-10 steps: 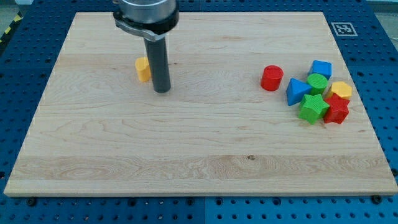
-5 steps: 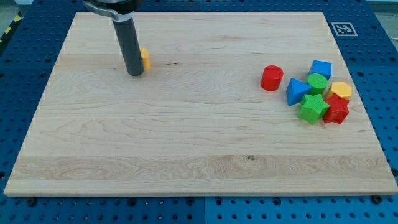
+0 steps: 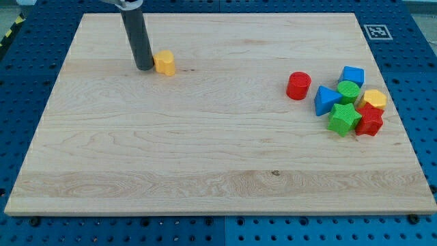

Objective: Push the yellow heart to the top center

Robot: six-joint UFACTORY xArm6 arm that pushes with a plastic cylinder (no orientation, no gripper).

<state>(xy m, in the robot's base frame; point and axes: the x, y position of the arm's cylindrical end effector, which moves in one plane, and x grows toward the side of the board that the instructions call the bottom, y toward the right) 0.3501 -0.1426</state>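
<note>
The yellow heart [image 3: 164, 63] lies on the wooden board [image 3: 205, 150] in its upper left part. My tip [image 3: 144, 67] rests on the board just to the view's left of the heart, touching or almost touching its left side. The dark rod rises from the tip toward the view's top edge.
At the view's right is a cluster: a red cylinder [image 3: 298, 86], a blue triangular block [image 3: 326, 100], a green round block [image 3: 348, 91], a blue block [image 3: 353, 74], a yellow block [image 3: 374, 99], a green star [image 3: 344, 119] and a red star [image 3: 370, 120]. A marker tag [image 3: 375, 31] sits at the top right corner.
My tip moved from the heart's right side, around its lower side, to its left side. The heart has shifted slightly right and toward the view's top.
</note>
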